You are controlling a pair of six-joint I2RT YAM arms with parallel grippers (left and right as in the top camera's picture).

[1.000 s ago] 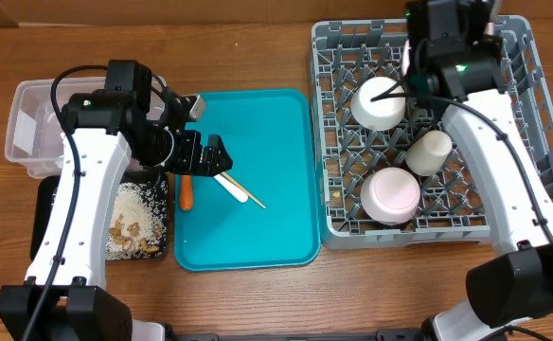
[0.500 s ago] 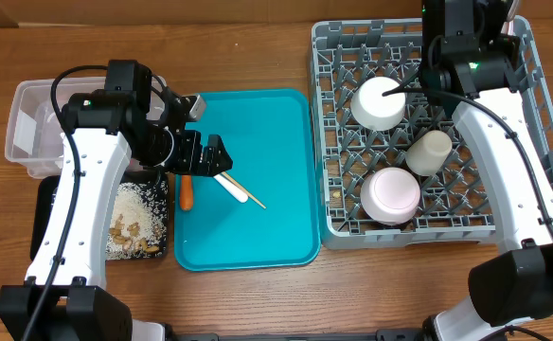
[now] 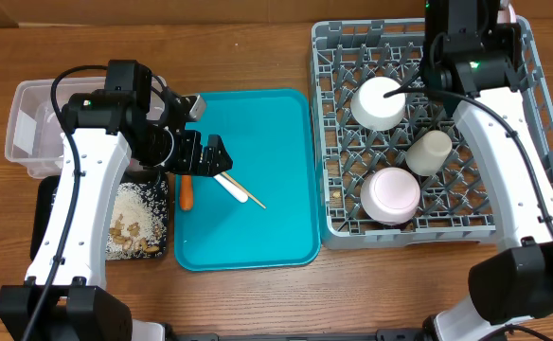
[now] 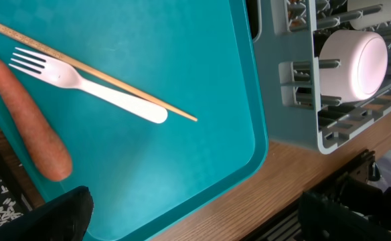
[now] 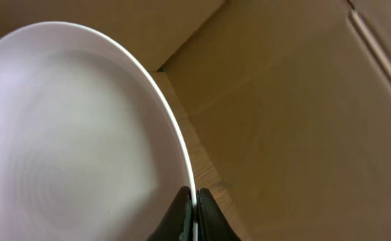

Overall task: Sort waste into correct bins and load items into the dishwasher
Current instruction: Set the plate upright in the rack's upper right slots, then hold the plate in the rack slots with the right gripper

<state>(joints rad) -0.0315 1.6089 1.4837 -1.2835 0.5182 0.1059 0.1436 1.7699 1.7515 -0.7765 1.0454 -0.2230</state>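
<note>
Left pincer: the left pincer (image 3: 206,152) hangs wide open and empty over the left part of the teal plastic serving tray (image 3: 276,170), just above the fork's tines.

Right pincer: the right pincer (image 5: 194,205) is clamped on the rim of the pale round plate (image 5: 82,134), both fingertips pinching its thin edge.

Plate: it stands on edge in that grip. From above, the right arm's wrist sits at the far edge of the grey plastic dish rack (image 3: 333,95), and the plate itself is almost wholly hidden there.

Serving tray: the white plastic fork (image 4: 95,90) lies alongside the thin wooden chopstick (image 4: 118,86), the 2 touching. The orange carrot (image 4: 28,127) lies along the tray's left edge, just beside the fork's tines.

Rack: 3 pieces sit among the pegs. The white bowl (image 3: 380,102) is upturned towards the far side, the small cream cup (image 3: 429,152) is near the middle, and the pale-pink bowl (image 3: 390,194) is at the near side.

Bins: the clear rectangular plastic tub (image 3: 30,123) stands at the left edge of the wooden worktop (image 3: 258,47). The shallow black tray (image 3: 44,218) sits just in front of it, holding white rice (image 3: 134,208) and tan nut scraps (image 3: 134,237).
</note>
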